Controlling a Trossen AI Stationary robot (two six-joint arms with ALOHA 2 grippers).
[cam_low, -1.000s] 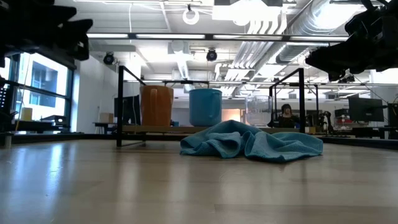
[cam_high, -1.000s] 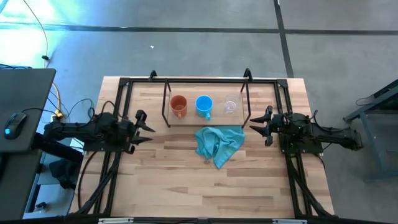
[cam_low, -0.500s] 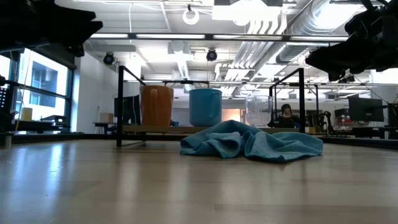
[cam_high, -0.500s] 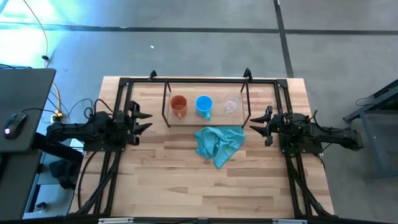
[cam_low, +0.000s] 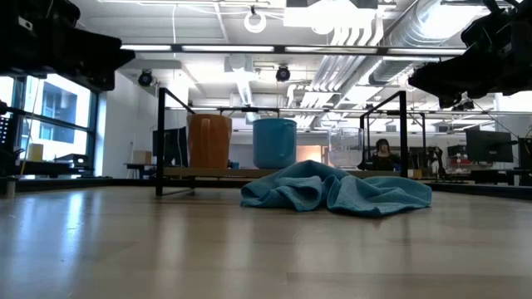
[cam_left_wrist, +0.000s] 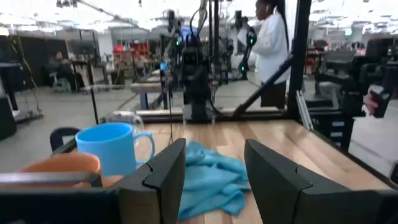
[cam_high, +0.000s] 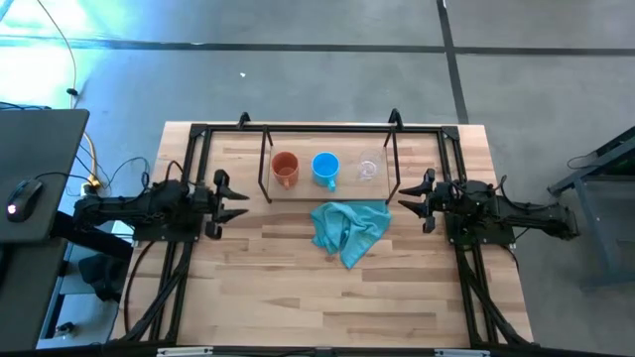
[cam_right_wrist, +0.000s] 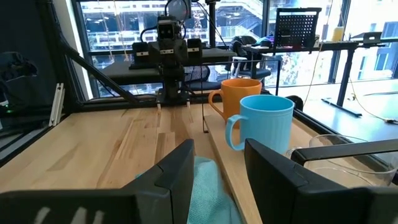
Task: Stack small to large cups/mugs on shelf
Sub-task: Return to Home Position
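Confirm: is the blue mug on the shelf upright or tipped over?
Upright. From above, the blue mug shows its round open mouth; the low view shows it standing straight-sided on the shelf.

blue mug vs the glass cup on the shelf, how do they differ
The blue mug is opaque bright blue; the glass cup is clear and see-through. The blue mug stands at the middle of the shelf; the glass cup stands at its end toward the right arm. In the low view the blue mug looks slightly taller than the glass cup. Both stand upright on the shelf, not touching.
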